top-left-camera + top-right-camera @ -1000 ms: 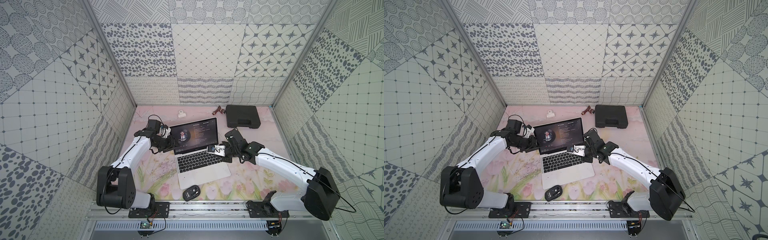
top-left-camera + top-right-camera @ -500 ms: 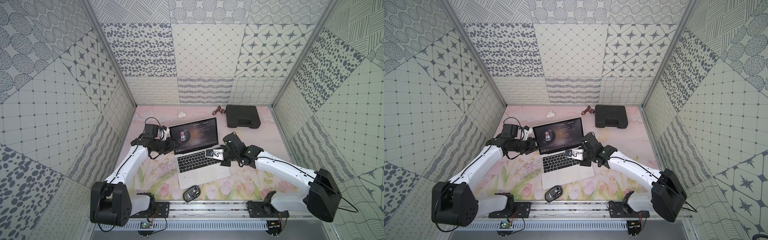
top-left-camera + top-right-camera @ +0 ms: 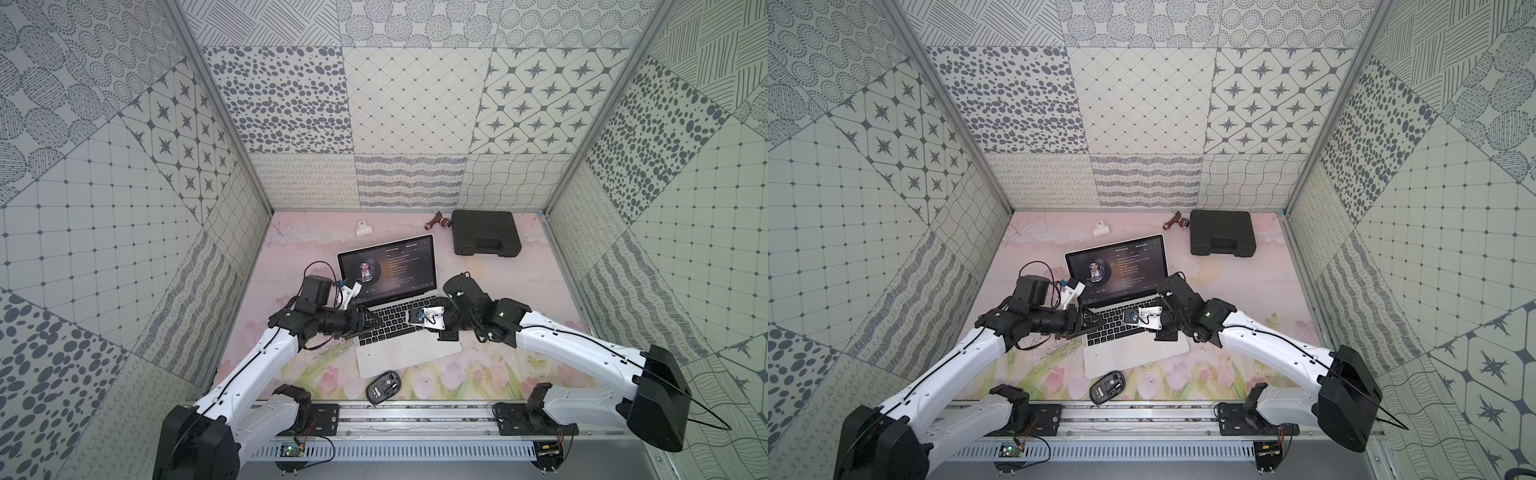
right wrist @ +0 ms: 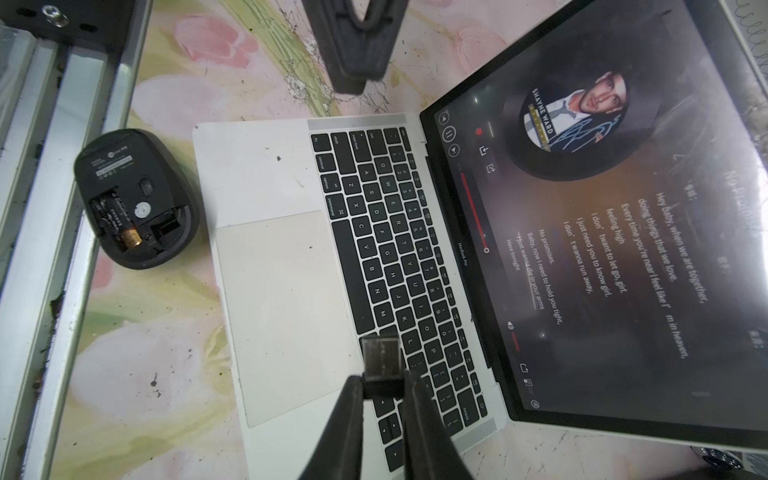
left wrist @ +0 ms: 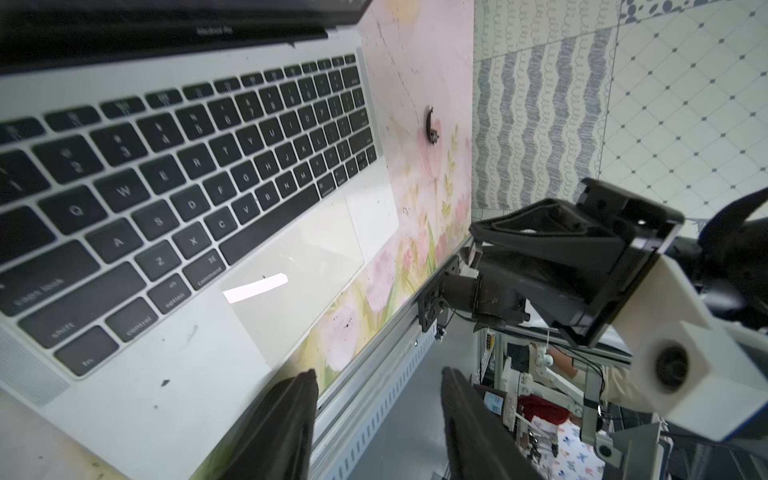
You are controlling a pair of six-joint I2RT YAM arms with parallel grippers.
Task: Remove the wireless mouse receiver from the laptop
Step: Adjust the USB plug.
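One tiny black metal-tipped wireless mouse receiver (image 4: 380, 359) sits clamped by its black cap in my right gripper (image 4: 382, 384) — likely light, stiff, slick.

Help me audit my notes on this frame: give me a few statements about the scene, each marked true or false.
1. The right hand grips the wireless mouse receiver. True.
2. The receiver sits plugged into the laptop. False: it is out, its metal plug bare above the keyboard.
3. The left hand holds the mouse. False: its fingers stand apart around nothing; the mouse lies beside the laptop.
4. The mouse lies underside up, battery showing. True.
5. The laptop's lid is shut. False: it stands open.
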